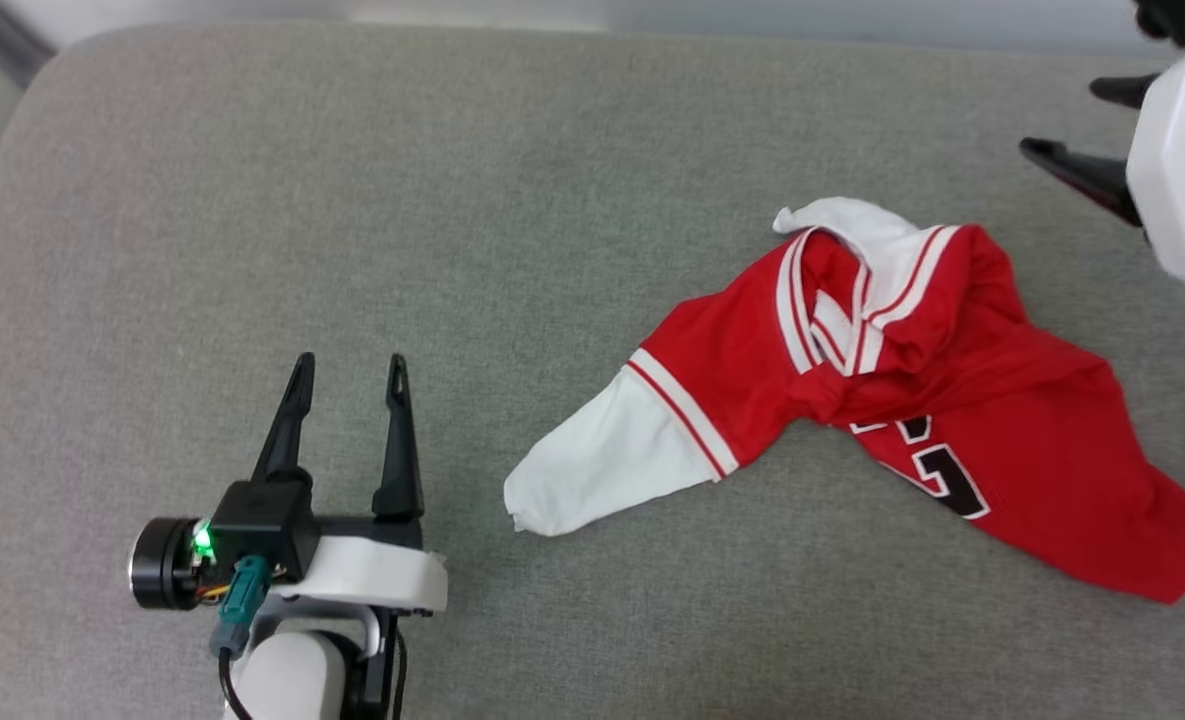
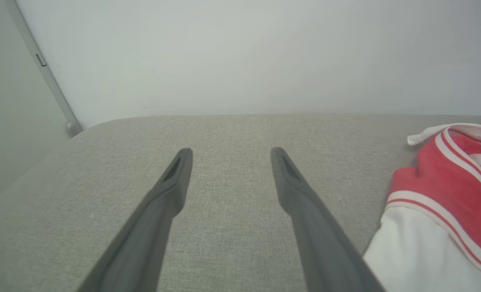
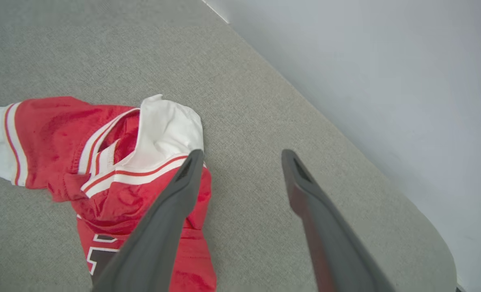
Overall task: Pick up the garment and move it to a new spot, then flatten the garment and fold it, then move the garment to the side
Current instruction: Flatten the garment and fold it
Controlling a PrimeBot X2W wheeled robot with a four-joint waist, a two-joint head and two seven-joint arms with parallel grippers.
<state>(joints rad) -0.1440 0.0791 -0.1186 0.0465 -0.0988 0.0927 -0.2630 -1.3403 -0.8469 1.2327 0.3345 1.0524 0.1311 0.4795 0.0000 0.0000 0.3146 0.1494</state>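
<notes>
Nearest the robot, the left gripper (image 1: 350, 362) is hovering over the bare left part of the grey, woven-fabric worktop (image 1: 452, 200) with rounded corners. Its two long dark fingers (image 2: 167, 194) are standing wide apart with nothing between them and pointing away from the robot. To its right, near but not touching, the garment (image 1: 952, 400), a soft red jersey-style shirt with white short sleeves and red-and-white striped trim, is lying crumpled on the right half of the worktop. One white sleeve (image 1: 602, 465) is stretching out toward the left gripper. The striped collar (image 1: 852, 310) is bunching up at the far side with the other sleeve folded over it, and a black number outlined in white (image 1: 937, 470) is showing only partly among the creases. Farther off, beyond the collar end, the right gripper (image 1: 1062, 117) is hanging with its fingers (image 3: 159, 227) spread open and holding nothing. In the right wrist view one finger is crossing in front of the red cloth, and whether it is touching it cannot be told. Behind the worktop a plain pale wall (image 2: 244, 52) is rising.
</notes>
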